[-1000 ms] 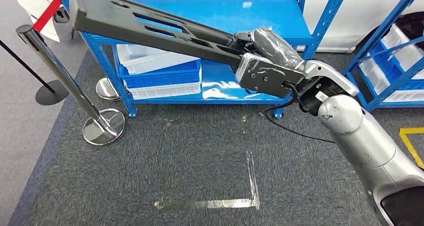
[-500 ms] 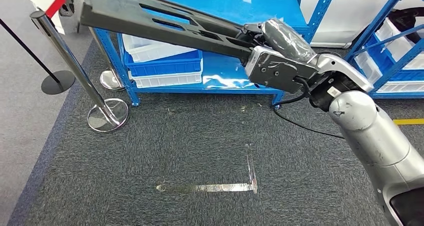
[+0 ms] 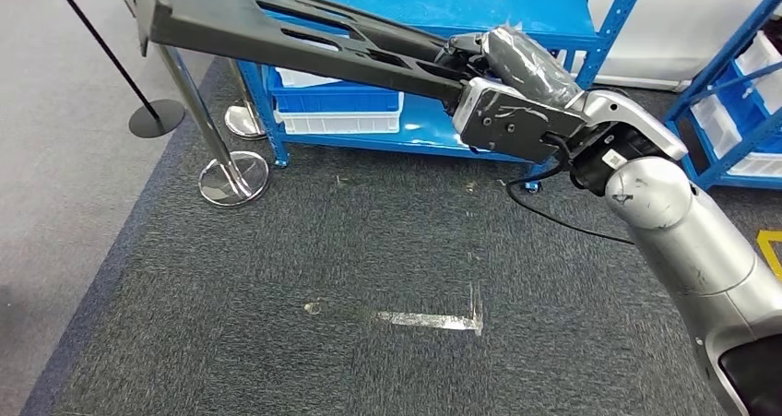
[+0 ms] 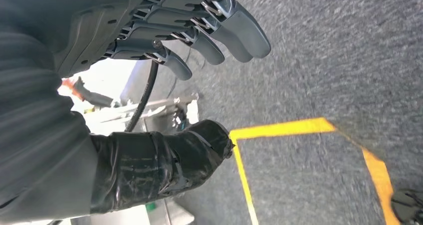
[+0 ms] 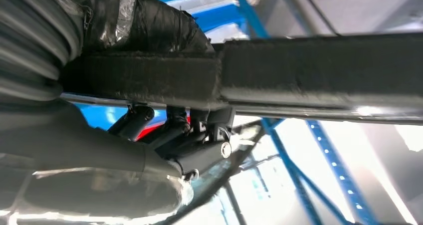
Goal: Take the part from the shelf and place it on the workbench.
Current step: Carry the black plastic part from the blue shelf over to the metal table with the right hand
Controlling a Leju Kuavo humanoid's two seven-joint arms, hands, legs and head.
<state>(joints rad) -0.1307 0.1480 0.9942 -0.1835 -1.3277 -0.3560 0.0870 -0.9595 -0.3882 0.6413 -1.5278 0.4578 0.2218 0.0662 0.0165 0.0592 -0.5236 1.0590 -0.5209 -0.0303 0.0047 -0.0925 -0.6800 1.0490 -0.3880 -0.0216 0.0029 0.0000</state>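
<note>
One long black slotted plastic part (image 3: 286,38), gripped at its near end by the right robot hand (image 3: 503,70), stretching out leftward from it above grey carpet (image 3: 323,259), before a blue metal shelf (image 3: 479,10). At the left wrist: left robot hand (image 4: 164,50) spread, holding nothing, over carpet with yellow floor tape (image 4: 279,129). At the right wrist: fingers (image 5: 199,140) clamped around the part's dark bar.

This looks like a warehouse or factory floor. Blue steel shelving (image 3: 572,29) at 12 o'clock carries blue and white plastic bins (image 3: 337,112), with another rack (image 3: 738,93) at 2 o'clock. Grey carpet (image 3: 323,268) bears tape marks (image 3: 433,320), and chrome barrier posts (image 3: 231,172) stand at 10 o'clock.
</note>
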